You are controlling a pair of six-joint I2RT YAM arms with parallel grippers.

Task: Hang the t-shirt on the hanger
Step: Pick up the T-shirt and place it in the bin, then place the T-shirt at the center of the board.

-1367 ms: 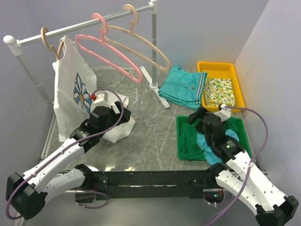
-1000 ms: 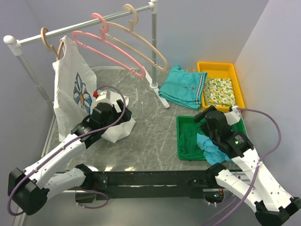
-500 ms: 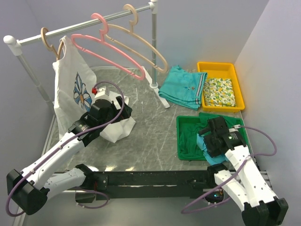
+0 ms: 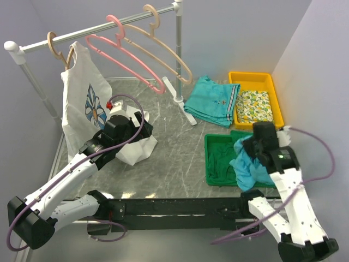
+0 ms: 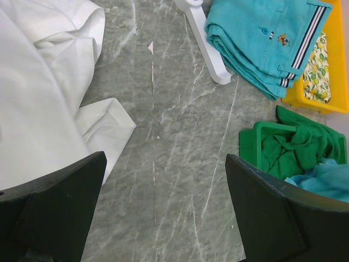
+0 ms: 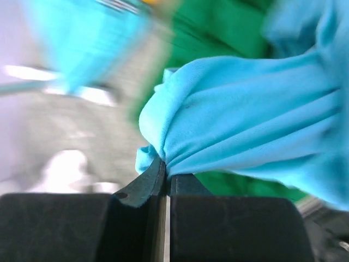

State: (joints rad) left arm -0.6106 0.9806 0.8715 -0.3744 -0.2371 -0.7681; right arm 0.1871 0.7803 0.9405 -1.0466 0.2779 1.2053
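The turquoise t-shirt [image 4: 248, 165] hangs bunched over the green bin [image 4: 210, 164], and my right gripper [image 4: 252, 146] is shut on a fold of it. In the right wrist view the t-shirt [image 6: 245, 125] is pinched between the closed fingertips of the right gripper [image 6: 167, 177], lifted above the green cloth. The pink hanger [image 4: 122, 54] hangs by its hook on the rail at the back. My left gripper [image 4: 143, 128] hovers open over the white cloth heap; in the left wrist view the left gripper [image 5: 163, 210] holds nothing above bare marble.
A white flower-print top [image 4: 84, 103] and beige hangers [image 4: 163, 52] share the rail [image 4: 32, 43]. A folded teal garment [image 4: 210, 101] lies by the rail's foot [image 4: 177, 90]. A yellow bin [image 4: 272, 93] holds patterned cloth. A white cloth heap [image 4: 136, 150] sits under the left arm.
My right gripper dropped into the green bin, shut on the t-shirt and pulled it up and to the right. The left arm barely moved. The pink hanger swung slightly.
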